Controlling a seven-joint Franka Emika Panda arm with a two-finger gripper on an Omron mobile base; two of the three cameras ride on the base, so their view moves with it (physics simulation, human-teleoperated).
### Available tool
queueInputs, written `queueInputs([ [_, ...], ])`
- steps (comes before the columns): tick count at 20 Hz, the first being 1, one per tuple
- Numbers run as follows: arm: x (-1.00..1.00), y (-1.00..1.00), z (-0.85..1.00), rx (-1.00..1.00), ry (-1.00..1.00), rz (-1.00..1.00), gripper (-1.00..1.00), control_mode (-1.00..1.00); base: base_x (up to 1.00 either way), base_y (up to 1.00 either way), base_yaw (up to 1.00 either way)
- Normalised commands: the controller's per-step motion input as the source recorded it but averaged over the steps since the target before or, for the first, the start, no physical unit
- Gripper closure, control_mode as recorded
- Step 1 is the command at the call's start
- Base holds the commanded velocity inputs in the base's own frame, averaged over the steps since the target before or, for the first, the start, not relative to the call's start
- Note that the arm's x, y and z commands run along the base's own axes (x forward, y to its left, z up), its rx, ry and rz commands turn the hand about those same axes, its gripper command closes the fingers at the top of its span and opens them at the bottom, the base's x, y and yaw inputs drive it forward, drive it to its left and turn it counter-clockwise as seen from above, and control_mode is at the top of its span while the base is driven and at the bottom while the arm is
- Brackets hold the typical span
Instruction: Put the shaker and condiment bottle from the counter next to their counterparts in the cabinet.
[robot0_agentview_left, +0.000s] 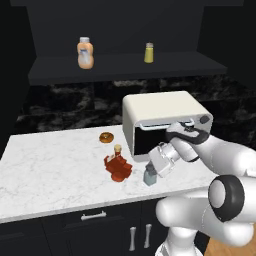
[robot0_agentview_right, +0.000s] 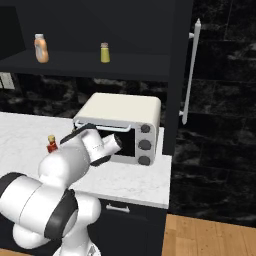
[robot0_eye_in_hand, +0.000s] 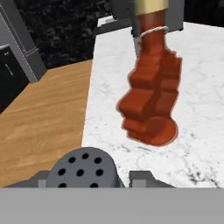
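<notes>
Neither item has reached the cabinet (robot0_agentview_left: 125, 70) yet, so by my reckoning the task is at its very start. My gripper (robot0_agentview_left: 151, 172) is down at the front of the counter (robot0_agentview_left: 50, 170), right over the shaker (robot0_agentview_left: 149, 176), which stands upright on the marble just ahead of the toaster oven (robot0_agentview_left: 165, 120). In the hand view its grey perforated cap (robot0_eye_in_hand: 83, 168) sits between my two fingertips (robot0_eye_in_hand: 146, 179), one on each side and close in. Whether they already press on it I cannot tell; my jaws are partway in, neither wide apart nor together, and the shaker looks to be resting on the counter. The bottle (robot0_agentview_left: 117, 167) stands just beside the shaker on the marble, red and faceted with its tan cap up, near a doughnut (robot0_agentview_left: 106, 137) farther back. Up on the shelf the yellow shaker (robot0_agentview_left: 149, 52) and the squeeze bottle (robot0_agentview_left: 85, 53) wait well apart, with bare shelf beside each. What I judge is left: secure the shaker, lift it clear of the oven, carry it up next to the yellow one, then come back for the bottle and set it by the squeeze bottle. That is nearly everything.
</notes>
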Motion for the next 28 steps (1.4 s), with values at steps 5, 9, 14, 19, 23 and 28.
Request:
queueInputs([
  [5,-0.63,0.0,0.59,0.0,0.0,-0.08,1.0,-1.0,0.0,0.0,0.0],
  [9,-0.38,0.0,0.82,0.0,0.0,-0.13,1.0,-1.0,0.0,0.0,0.0],
  [14,-0.23,0.0,0.91,0.0,0.0,-0.18,1.0,-1.0,0.0,0.0,0.0],
  [19,-0.06,0.0,0.94,-0.03,0.0,-0.25,1.0,-1.0,0.0,0.0,0.0],
  [23,0.0,0.0,0.91,-0.05,0.0,-0.37,1.0,-1.0,0.0,0.0,0.0],
  [28,0.0,0.0,0.9,-0.05,0.01,-0.4,1.0,-1.0,0.0,0.0,0.0],
])
